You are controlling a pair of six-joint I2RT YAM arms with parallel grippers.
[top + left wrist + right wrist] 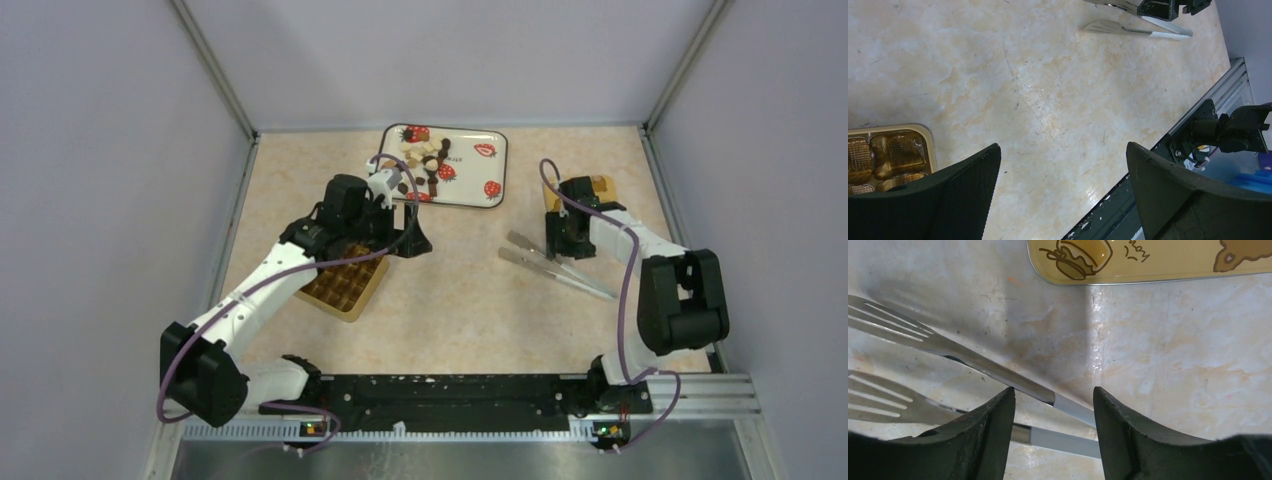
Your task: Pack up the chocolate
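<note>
The left gripper (1063, 150) hangs open above bare bench (460, 300), with nothing between its widely spread fingers. The gold tray (898, 150), its moulded cups showing, lies just beside the left finger. The right gripper (1053, 392) is also open. It sits low over the tongs (948, 347), and one tong arm runs through the gap between its fingers; whether they touch it cannot be told. Just beyond the right gripper lies the yellow lid (1158, 262) with its brown prints.

The chocolate (425, 160) is heaped on the left part of the strawberry plate (470, 172) at the far middle of the bench, apart from both grippers.

The bench is glossy cream stone marbled with tan, finely scratched and speckled. Plain pale grey walls (90, 150) close it in on three sides, with metal posts at the far corners. A ribbed metal rail (710, 392) runs along the near edge.
</note>
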